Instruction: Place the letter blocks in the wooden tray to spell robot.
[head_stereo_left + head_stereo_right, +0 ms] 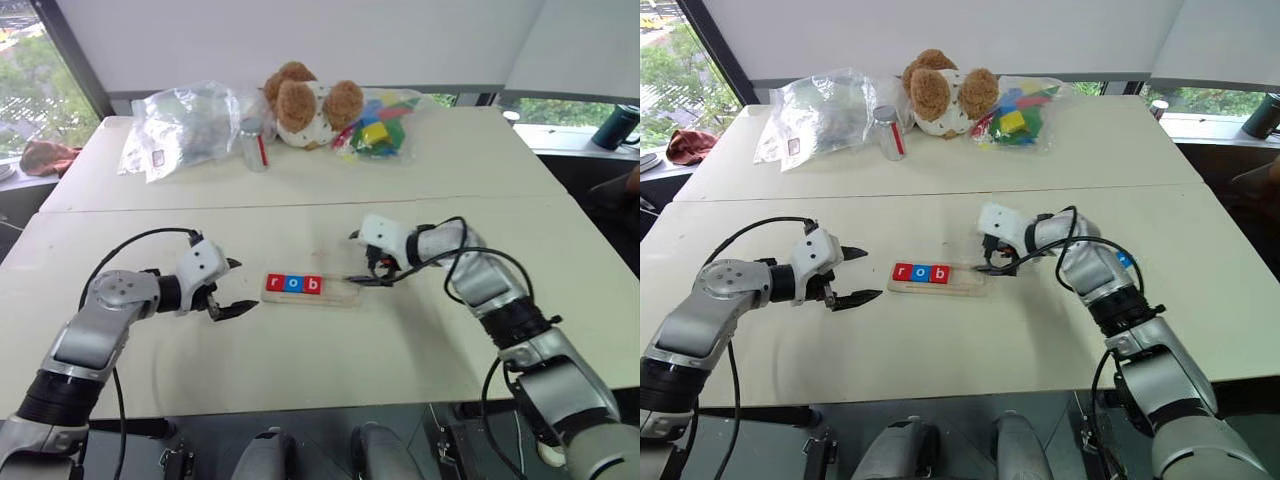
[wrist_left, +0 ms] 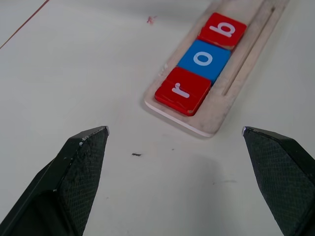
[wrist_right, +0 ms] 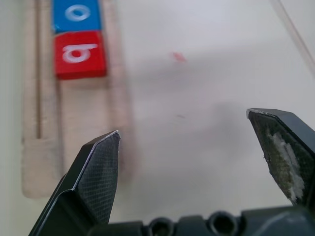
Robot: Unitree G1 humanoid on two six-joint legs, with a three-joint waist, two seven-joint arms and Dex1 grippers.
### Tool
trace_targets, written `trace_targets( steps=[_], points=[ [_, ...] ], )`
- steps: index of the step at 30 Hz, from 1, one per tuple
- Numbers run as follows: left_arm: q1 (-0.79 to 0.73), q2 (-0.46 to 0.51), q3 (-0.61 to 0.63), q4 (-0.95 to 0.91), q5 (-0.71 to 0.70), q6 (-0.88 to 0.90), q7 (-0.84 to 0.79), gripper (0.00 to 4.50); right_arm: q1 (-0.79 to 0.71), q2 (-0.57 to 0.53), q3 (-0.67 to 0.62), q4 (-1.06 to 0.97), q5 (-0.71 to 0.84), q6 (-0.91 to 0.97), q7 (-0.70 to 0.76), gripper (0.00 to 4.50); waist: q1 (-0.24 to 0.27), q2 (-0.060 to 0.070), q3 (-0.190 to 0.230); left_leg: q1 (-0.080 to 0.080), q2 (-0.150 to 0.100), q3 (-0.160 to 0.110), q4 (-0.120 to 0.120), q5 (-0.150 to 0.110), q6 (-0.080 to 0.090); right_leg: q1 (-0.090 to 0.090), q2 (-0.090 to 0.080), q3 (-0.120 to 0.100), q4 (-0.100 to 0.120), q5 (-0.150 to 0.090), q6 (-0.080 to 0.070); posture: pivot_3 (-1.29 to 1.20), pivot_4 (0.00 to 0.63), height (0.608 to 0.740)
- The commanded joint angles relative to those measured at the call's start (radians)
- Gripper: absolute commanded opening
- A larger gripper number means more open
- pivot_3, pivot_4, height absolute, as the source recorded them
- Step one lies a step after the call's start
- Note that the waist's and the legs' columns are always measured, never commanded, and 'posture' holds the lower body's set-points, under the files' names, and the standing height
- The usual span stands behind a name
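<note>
The wooden tray (image 1: 340, 292) lies across the near table, midway between my two arms. Three letter blocks fill its left part: a red "r" (image 1: 275, 283), a blue "o" (image 1: 293, 284) and a red "b" (image 1: 313, 286). The tray's right part is bare wood (image 3: 74, 123). My left gripper (image 1: 232, 290) hovers just left of the tray, open and empty, pointing at the "r" (image 2: 182, 90). Open too and holding nothing, my right gripper (image 1: 352, 258) sits at the tray's right end, the "b" (image 3: 79, 53) ahead of it.
On the far table sit a teddy bear (image 1: 305, 102), a crumpled clear plastic bag (image 1: 180, 125), a small jar (image 1: 254, 145) and a bag of coloured toy bricks (image 1: 380, 125). A dark bottle (image 1: 615, 127) stands on the right sill, and a red cloth (image 1: 45, 155) lies at the far left.
</note>
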Motion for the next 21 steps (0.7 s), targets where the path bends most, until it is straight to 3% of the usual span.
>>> trace_targets(
  steps=[1,5,9,16,21],
  points=[
    [-0.028,-0.003,0.073,-0.090,-0.104,0.076,-0.007,4.50,0.034,-0.012,-0.229,-0.168,0.064,0.314,-0.142,4.45,0.000,0.000,0.000,0.000,0.000,0.000,0.000,0.000,0.000,0.000,0.000,0.000,0.002,0.000,0.000,0.00,0.150,0.740],
    [-0.040,0.021,0.085,-0.166,-0.191,0.171,-0.040,4.50,0.096,0.099,-0.428,-0.319,0.061,0.658,-0.387,4.45,-0.003,-0.001,-0.001,0.000,0.000,0.000,0.000,0.000,0.000,0.000,0.000,0.000,0.003,0.000,0.000,0.00,0.150,0.740],
    [-0.064,0.036,0.057,-0.206,-0.229,0.220,-0.066,4.50,0.182,0.251,-0.495,-0.460,0.063,0.817,-0.551,4.45,-0.009,0.000,-0.001,0.001,0.000,0.000,-0.001,0.000,0.000,-0.001,0.001,0.001,0.006,0.000,0.000,0.00,0.150,0.740],
    [-0.118,0.007,0.011,-0.190,-0.223,0.235,-0.054,4.50,0.267,0.402,-0.501,-0.452,0.055,0.785,-0.752,4.45,-0.007,0.000,-0.001,0.002,-0.001,0.001,0.000,0.001,0.000,-0.001,0.001,0.002,0.007,0.000,0.000,0.00,0.150,0.740],
    [-0.085,-0.039,-0.016,-0.204,-0.209,0.233,-0.005,4.50,0.257,0.386,-0.480,-0.305,0.061,0.662,-0.806,4.45,-0.008,0.000,-0.001,0.002,-0.001,0.001,0.000,0.002,-0.002,-0.001,0.002,0.002,0.007,0.000,0.000,0.00,0.150,0.740]
  ],
)
